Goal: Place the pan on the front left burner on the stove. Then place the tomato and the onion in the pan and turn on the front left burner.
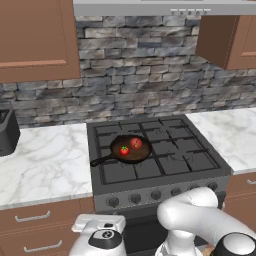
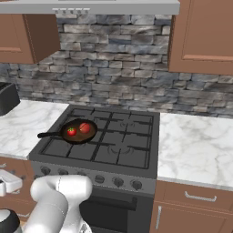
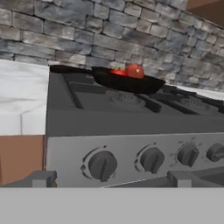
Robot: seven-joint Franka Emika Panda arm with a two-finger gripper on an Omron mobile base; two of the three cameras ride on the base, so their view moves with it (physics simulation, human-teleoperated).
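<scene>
Over on the far left of the left base view sat a dark appliance point(image 1: 7, 130) on the marble table point(image 1: 47, 162), with a wooden upper cabinet point(image 1: 35, 37) hanging above it and drawers point(image 1: 35, 220) below. Moving right, the stove point(image 1: 155, 150) took up the middle, and the pan point(image 1: 131, 149) was sitting on the grate toward its left side, roughly between the front left burner point(image 1: 117, 171) and the section behind it, so honestly I couldn't say it was squarely on the front one. Its long black handle pointed out to the left and forward. Inside the pan, the tomato point(image 1: 124, 150) with its little green cap lay on the left and the onion point(image 1: 136, 143) just beside it on the right, pretty much touching. Along the stove's front ran a row of knobs point(image 3: 102, 165), which the hand view showed up close from low down, the leftmost one right ahead of the fingers point(image 3: 109, 179). Those were spread as wide as they go and had hold of nothing, with no contact on any knob. Further right came more marble table point(image 2: 195, 145), the stone backsplash point(image 2: 113, 59) behind everything, and another wooden cabinet point(image 2: 205, 34) up top.
</scene>
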